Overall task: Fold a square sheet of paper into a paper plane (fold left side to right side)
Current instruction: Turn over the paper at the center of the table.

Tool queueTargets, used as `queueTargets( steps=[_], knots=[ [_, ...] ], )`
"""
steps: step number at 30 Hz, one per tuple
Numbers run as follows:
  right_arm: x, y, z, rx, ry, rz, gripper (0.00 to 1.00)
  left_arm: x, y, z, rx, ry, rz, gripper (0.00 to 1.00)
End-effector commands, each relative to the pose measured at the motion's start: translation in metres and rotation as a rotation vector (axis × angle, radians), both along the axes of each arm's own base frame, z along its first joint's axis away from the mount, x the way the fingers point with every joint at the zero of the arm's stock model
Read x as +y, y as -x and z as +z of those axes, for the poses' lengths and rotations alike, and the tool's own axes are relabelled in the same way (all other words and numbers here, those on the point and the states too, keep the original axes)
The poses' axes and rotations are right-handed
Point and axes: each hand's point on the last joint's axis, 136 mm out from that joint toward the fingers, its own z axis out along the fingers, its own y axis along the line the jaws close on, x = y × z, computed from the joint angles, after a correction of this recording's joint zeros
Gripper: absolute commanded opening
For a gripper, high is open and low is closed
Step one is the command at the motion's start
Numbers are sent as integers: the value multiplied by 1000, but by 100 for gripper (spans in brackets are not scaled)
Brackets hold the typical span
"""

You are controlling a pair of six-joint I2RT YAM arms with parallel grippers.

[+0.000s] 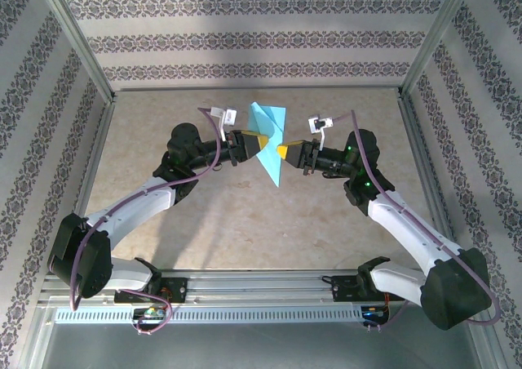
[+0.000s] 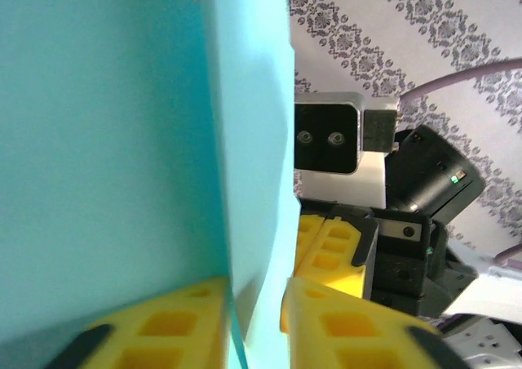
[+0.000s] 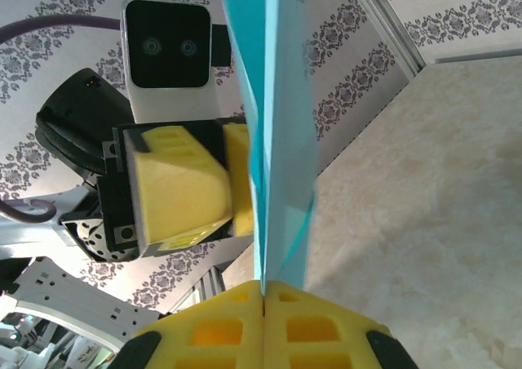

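Folded turquoise sheet of paper (image 1: 267, 124) held on edge above the bench (image 1: 163, 214), between two arms.
The right end effector (image 3: 263, 287) is pinched fully closed on the paper. Opposite it, the left end effector (image 1: 259, 143) stands slightly parted, the sheet in its gap. Patterned wall (image 1: 245, 42) behind.

Left end effector (image 1: 261, 144) ajar, right one (image 1: 280, 152) clamped

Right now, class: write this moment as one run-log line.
stage: folding | folded paper: upright between grippers | right gripper: shut on it | left gripper: fingers parted around it
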Motion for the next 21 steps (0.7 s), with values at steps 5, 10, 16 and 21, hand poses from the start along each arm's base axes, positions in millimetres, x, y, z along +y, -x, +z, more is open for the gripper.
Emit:
queueTargets(
  steps=[5, 10, 16, 21],
  knots=[
    [-5, 3, 9, -57, 48, -49, 1, 25, -2, -13, -31, -122, 172, 51],
    [-15, -1, -11, -47, 199, -155, 0, 71, -9, -27, -13, -224, 409, 58],
    [-33, -5, -46, -82, 576, -359, 0, 132, -3, -33, -24, -364, 687, 62],
    [-50, -16, -59, -133, 894, -545, 0, 194, 9, -33, 3, -425, 967, 58]
  ],
)
